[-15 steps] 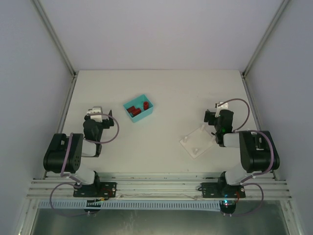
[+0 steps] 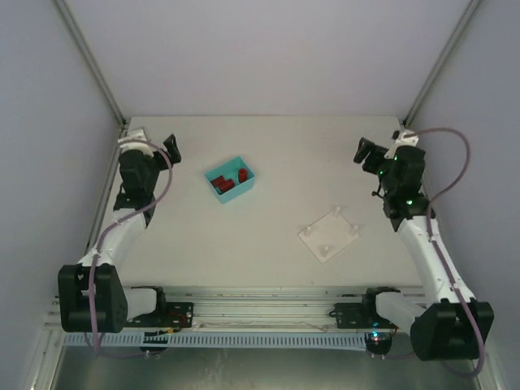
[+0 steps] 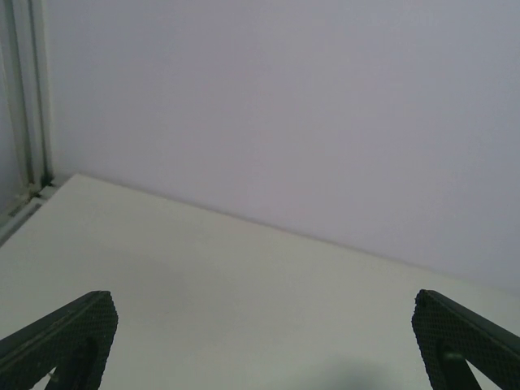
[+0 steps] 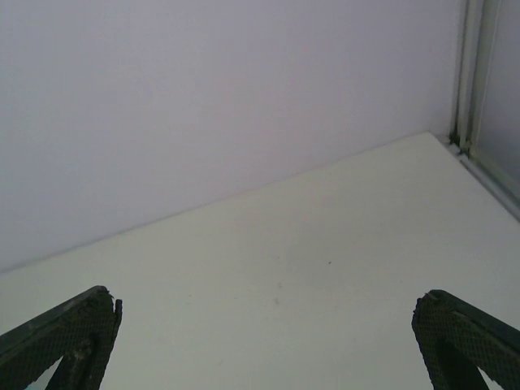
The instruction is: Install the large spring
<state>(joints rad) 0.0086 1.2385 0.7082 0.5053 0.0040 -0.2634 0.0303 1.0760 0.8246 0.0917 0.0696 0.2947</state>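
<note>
Both left hand (image 2: pixel 150 145) and right hand (image 2: pixel 383 145) wide, only overhead shows bin (image 2: pixel 243 192), plate (image 2: pixel 329 232)

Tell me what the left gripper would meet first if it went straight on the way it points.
No object lies ahead: the left gripper, open, faces bare table, then the back wall. Probably the wall first, though its tilt is hard to judge.

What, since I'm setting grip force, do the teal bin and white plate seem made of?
Teal bin: probably moulded plastic, matte; uniform colour, thin straight walls. White plate: likely plastic too, matte, same white as its small pegs; too small to be sure.
</note>
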